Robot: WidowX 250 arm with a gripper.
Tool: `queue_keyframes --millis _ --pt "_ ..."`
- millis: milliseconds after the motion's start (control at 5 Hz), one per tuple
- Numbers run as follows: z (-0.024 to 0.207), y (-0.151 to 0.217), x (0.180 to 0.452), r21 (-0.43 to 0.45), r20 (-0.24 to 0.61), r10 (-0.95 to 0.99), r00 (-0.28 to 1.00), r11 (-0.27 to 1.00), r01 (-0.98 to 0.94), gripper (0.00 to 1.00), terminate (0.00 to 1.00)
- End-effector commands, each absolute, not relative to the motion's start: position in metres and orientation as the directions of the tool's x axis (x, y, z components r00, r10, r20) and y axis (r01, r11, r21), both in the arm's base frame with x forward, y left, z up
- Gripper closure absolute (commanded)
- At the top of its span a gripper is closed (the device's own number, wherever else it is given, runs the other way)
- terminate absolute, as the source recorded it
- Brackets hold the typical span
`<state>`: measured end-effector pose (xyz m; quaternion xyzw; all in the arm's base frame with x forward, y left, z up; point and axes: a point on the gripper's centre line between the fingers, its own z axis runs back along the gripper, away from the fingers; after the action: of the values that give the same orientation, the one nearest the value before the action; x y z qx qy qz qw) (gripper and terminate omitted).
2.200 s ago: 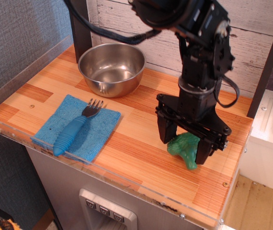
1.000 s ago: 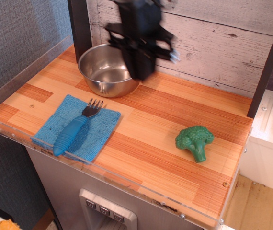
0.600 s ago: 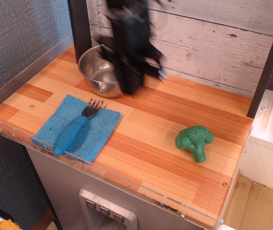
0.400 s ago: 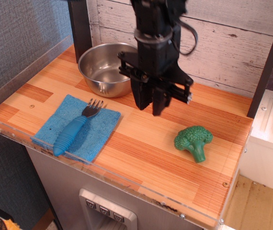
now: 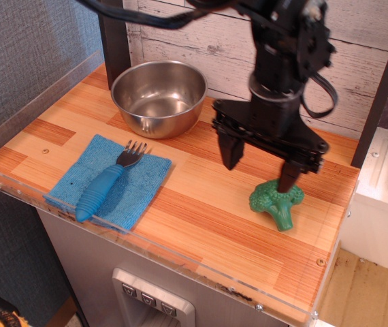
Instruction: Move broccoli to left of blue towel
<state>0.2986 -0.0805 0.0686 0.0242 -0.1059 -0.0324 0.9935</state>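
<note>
1. At the lower left of the frame I see the towel (image 5: 109,180) lying flat on the wooden counter (image 5: 201,204), near the front edge. A blue-handled fork (image 5: 105,180) lies on it, tines pointing up-frame. A wide area of bare counter shows to the towel's left, so I judge the drop spot will be roomy, though close to the clear rim.

2. At the upper left of centre sits the steel bowl (image 5: 158,95), empty, close behind the towel. It plays no part in my job; I just need to keep my path clear of it.

3. Right of centre is my gripper (image 5: 259,163), hanging from the arm that comes down from the top of the frame. Its two fingers are spread wide and hold nothing. The left finger hangs over bare wood; the right finger's tip is right at the top of the broccoli's head, touching or just above it, I cannot tell which.

4. At the lower right lies the broccoli (image 5: 276,202), on its side, head up-frame and stalk pointing toward the front edge. It is on the far side of the counter from the towel, so the task is not yet begun in effect.

5. My judgement: the jaws are wide to straddle the head, but they sit off to its left. I would shift right, then lower before closing.
</note>
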Motion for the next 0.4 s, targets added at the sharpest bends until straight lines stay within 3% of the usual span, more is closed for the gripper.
queue_keyframes --millis 0,200 --pt "0.064 -0.088 0.325 0.019 0.295 0.008 0.955 1.000 -0.014 0.00 0.00" --pt "0.051 -0.088 0.328 0.021 0.260 0.004 0.966 1.000 -0.009 0.00 0.00"
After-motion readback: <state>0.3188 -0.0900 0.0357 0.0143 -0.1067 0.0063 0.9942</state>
